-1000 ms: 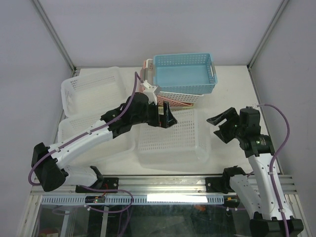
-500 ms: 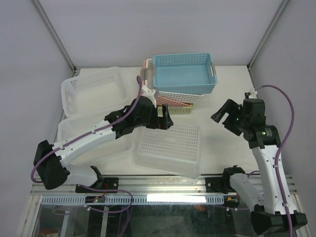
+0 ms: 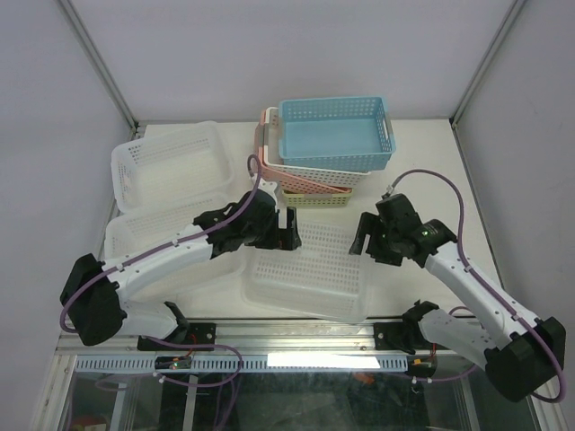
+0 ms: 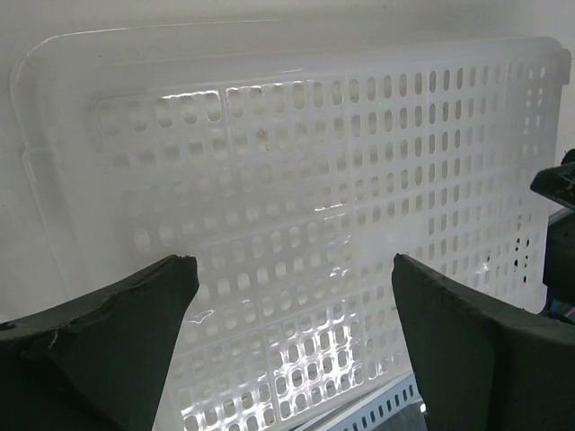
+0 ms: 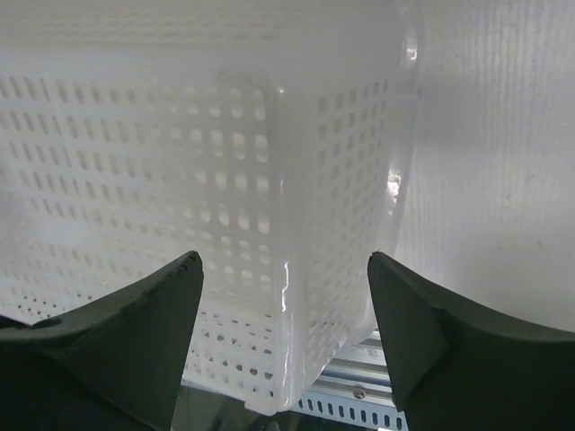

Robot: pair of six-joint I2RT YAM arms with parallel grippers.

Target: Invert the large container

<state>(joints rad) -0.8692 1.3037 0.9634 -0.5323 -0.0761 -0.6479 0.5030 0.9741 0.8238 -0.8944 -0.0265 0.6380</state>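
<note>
- The large container [image 3: 310,269], white and perforated, lies at the front centre of the table [image 3: 422,153]. Its flat perforated base faces up, and its near edge reaches the front rail [image 3: 305,334].
- I have the left gripper [image 3: 289,229] over the container's far left corner. In the left wrist view its fingers [image 4: 117,332] are spread wide, with only the container's base [image 4: 305,180] showing in the gap. They hold nothing.
- I cannot tell whether the left fingertips touch the plastic or hang just above it.
- The right gripper [image 3: 367,238] sits at the container's far right edge. In the right wrist view its fingers [image 5: 126,332] are also spread wide.
- A corner of the container [image 5: 278,180] stands in that gap, with neither finger pressed against it that I can see.
- A blue basket [image 3: 337,135] is stacked on a white basket [image 3: 269,157] behind the container.
- Two white bins [image 3: 166,166] lie to the left.
</note>
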